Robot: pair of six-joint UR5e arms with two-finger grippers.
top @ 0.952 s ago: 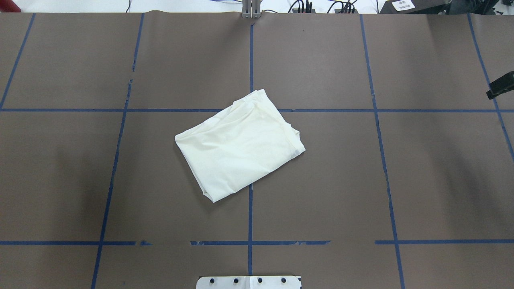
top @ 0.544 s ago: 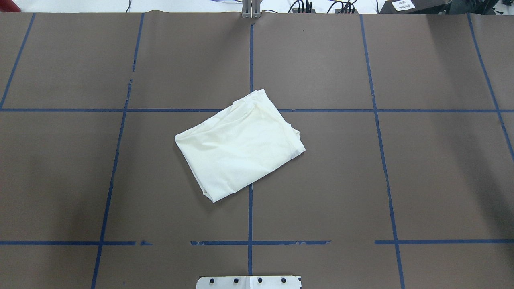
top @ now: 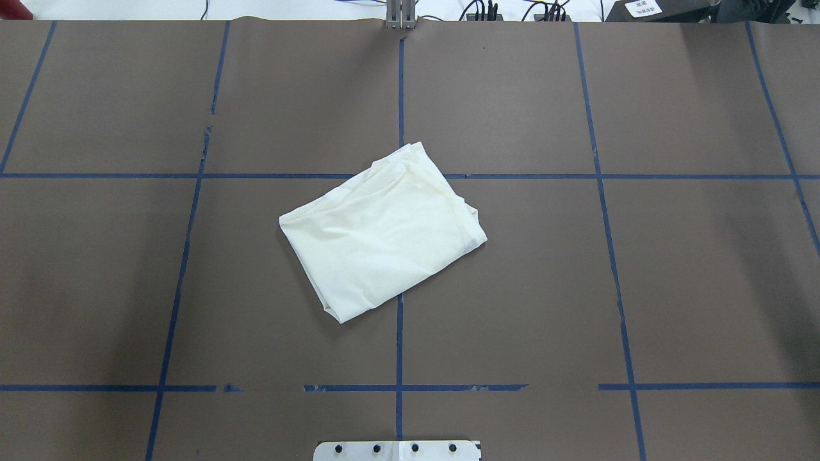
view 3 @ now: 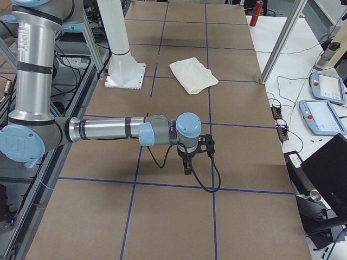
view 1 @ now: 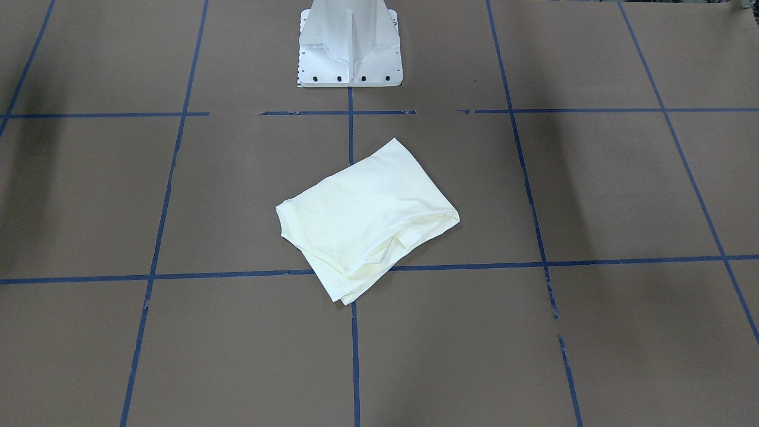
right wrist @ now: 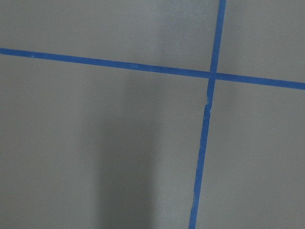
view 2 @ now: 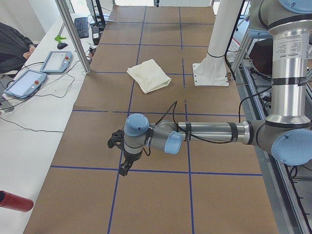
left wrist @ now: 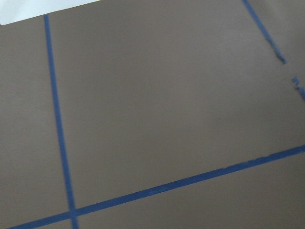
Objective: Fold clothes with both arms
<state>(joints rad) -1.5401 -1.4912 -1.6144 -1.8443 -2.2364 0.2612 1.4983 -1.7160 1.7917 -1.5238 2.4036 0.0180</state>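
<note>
The clothes (top: 384,234) are one cream shirt folded into a slanted rectangle near the table's middle, plain side up, also seen in the front view (view 1: 367,219) and both side views (view 2: 148,75) (view 3: 192,76). No print shows. Nothing touches it. My left gripper (view 2: 124,168) hangs over the table far out toward its left end, well away from the shirt. My right gripper (view 3: 187,166) hangs low toward the right end, equally far off. Both show only in the side views, so I cannot tell whether they are open or shut. The wrist views hold only brown table, blue tape and, in the left one, a strip of white bench.
The brown table (top: 576,288) carries a grid of blue tape lines. The white pedestal base (view 1: 350,47) stands at the robot's edge. Tablets (view 2: 27,80) and cables lie on the white bench beyond the far edge; a red cylinder (view 2: 14,201) lies there too.
A black gripper tip at the right edge of the overhead view one second ago has moved out of that view. The shirt has not moved.
</note>
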